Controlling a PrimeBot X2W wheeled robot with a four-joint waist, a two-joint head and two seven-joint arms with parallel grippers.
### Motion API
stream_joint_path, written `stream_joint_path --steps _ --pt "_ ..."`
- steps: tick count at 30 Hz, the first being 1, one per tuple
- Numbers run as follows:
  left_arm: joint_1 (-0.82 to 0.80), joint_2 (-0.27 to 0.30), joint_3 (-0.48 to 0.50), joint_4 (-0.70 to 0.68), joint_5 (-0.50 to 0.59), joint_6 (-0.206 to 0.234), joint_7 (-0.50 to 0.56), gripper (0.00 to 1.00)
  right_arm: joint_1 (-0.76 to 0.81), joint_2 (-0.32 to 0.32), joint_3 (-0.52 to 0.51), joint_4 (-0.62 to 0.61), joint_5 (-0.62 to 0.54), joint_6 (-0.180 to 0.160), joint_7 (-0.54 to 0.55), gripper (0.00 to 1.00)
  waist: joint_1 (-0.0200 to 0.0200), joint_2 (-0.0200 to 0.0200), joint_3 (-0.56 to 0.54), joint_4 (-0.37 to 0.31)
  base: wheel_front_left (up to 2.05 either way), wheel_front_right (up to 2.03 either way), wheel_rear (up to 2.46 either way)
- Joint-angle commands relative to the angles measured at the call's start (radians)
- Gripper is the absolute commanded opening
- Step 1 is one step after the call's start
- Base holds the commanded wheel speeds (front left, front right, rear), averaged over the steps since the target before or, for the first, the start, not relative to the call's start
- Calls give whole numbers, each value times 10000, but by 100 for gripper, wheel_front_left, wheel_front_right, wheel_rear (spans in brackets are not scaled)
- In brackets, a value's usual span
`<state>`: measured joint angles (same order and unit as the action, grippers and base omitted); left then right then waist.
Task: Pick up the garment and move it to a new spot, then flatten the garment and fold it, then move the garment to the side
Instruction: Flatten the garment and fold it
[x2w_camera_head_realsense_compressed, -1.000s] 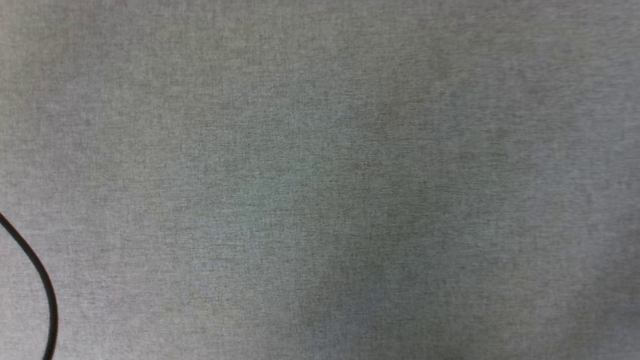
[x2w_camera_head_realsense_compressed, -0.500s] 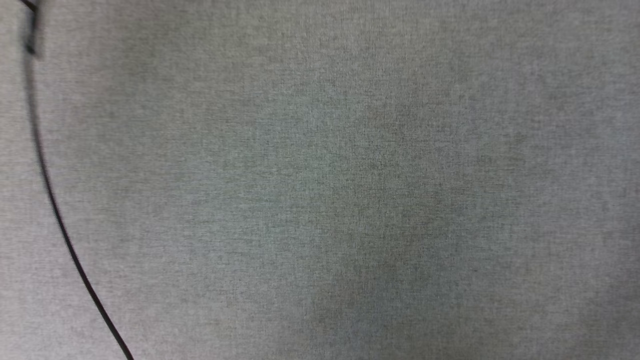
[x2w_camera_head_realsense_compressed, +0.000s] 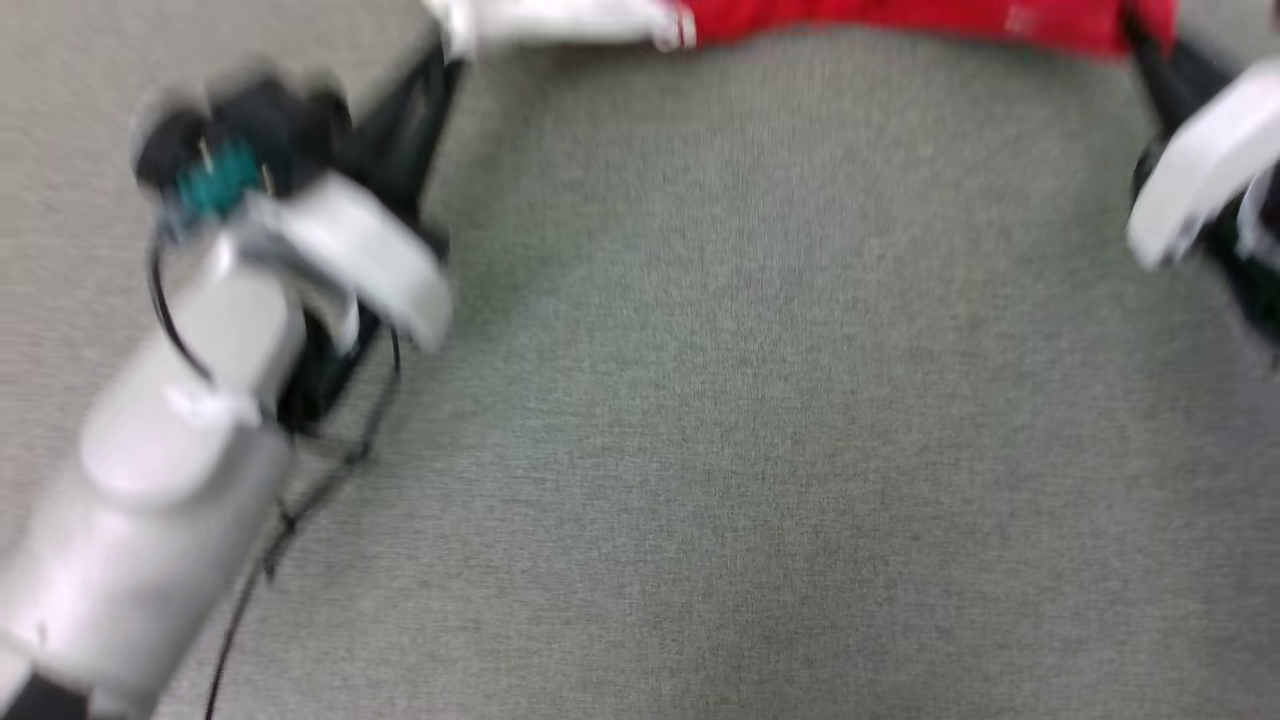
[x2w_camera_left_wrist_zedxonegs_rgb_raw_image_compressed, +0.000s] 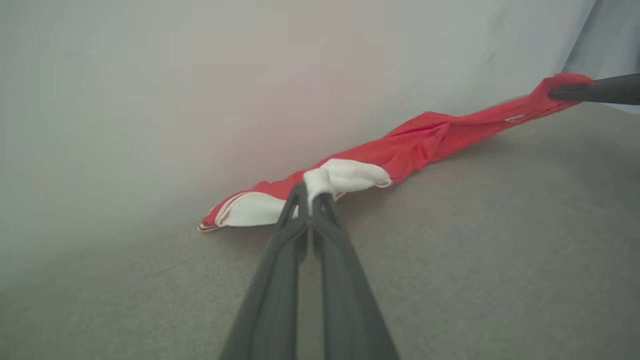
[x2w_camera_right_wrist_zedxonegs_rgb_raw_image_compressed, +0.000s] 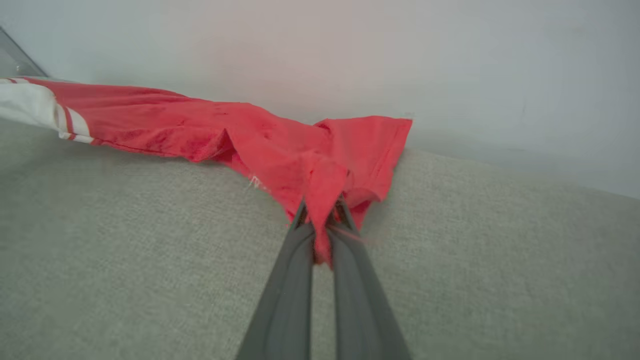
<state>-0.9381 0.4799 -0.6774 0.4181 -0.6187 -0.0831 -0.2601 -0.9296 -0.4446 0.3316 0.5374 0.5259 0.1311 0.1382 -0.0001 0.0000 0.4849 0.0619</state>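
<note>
Head camera has swung: it was showing bare grey cloth surface (x2w_camera_head_realsense_compressed: 760, 400), now it's catching both arms and the jersey shirt (x2w_camera_head_realsense_compressed: 900, 15) at the top edge. Left gripper (x2w_camera_left_wrist_zedxonegs_rgb_raw_image_compressed: 310, 192) is clamping the white sleeve (x2w_camera_left_wrist_zedxonegs_rgb_raw_image_compressed: 350, 175) and right gripper (x2w_camera_right_wrist_zedxonegs_rgb_raw_image_compressed: 322, 207) is pinching red fabric. The shirt is held up stretched between them, so likely mid-relocation and not flattened yet.

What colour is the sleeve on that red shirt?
The sleeve is white with thin red stripe trim, clearest in the left wrist view.
</note>
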Motion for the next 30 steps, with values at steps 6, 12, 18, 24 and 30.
stream_joint_path --steps 6,12,18,24,30 --pt "2840 537 -289 -1221 -425 364 -48 0 2179 -261 82 -413 691 -5 -134 0 1 0 -1672 265 0 0 0" --pt "4941 1238 -470 -2367 -930 860 318 0 3936 -490 -325 -461 1124 -7 -81 0 1 0 -2571 405 0 0 0" --pt "6625 2145 -630 -3624 -1340 1322 850 0 5371 -681 -635 -715 1547 -7 28 0 1 0 -3296 431 0 0 0" --pt "8102 2932 -816 -4948 -1755 1828 1326 0 6676 -808 -916 -1221 1982 -7 286 0 1 0 -3907 426 0 0 0" --pt "9302 3475 -1070 -6037 -2139 2143 1608 0 8088 -921 -1383 -1957 2300 -7 695 0 1 0 -4288 436 0 0 0"
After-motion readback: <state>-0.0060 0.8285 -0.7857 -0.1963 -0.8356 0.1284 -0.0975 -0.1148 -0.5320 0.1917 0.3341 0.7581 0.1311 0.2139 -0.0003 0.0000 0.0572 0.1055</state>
